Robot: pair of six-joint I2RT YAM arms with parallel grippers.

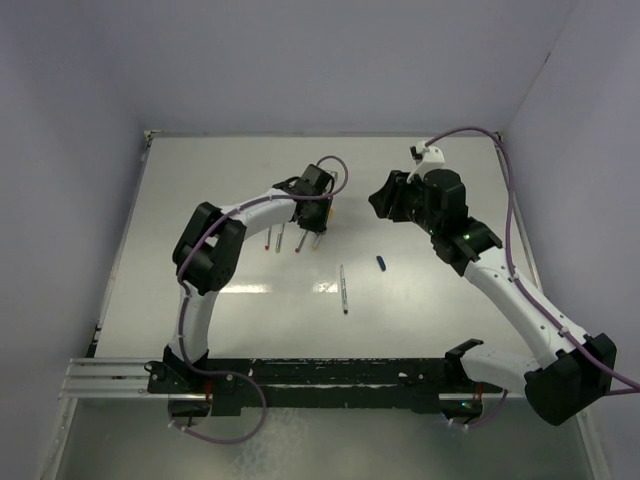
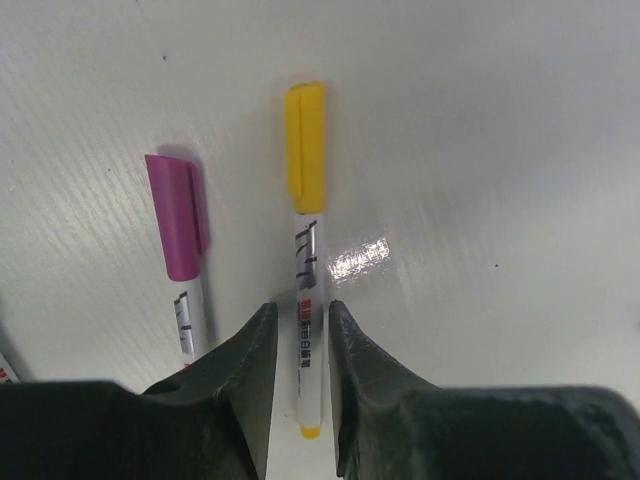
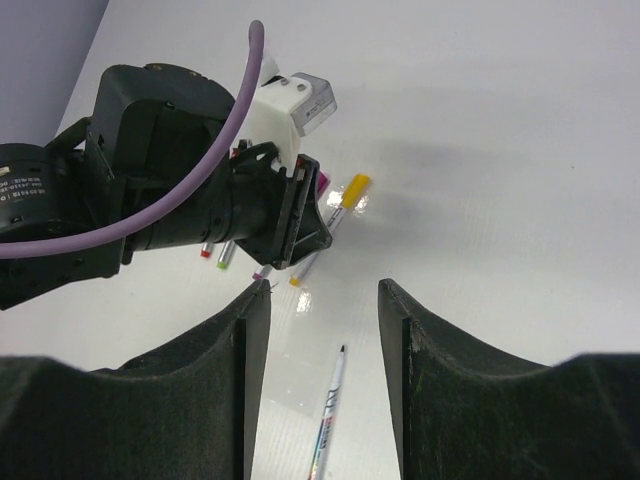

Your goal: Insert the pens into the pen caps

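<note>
A pen (image 2: 308,330) with a yellow cap (image 2: 304,145) on it lies flat on the white table. It sits between the fingers of my left gripper (image 2: 301,315), which is open, with a thin gap on each side of the barrel. A pen with a purple cap (image 2: 176,215) lies just to its left. In the top view my left gripper (image 1: 316,222) hovers over this row of pens. An uncapped pen (image 1: 343,288) lies alone mid-table, and a loose blue cap (image 1: 381,263) is to its right. My right gripper (image 3: 323,295) is open and empty above the uncapped pen (image 3: 330,415).
Two more pens, with a red end (image 3: 205,254) and a green end (image 3: 224,264), lie left of the purple one. The left arm's wrist (image 3: 200,200) fills the upper left of the right wrist view. A metal rail (image 1: 110,378) runs along the near edge, and walls close in the table.
</note>
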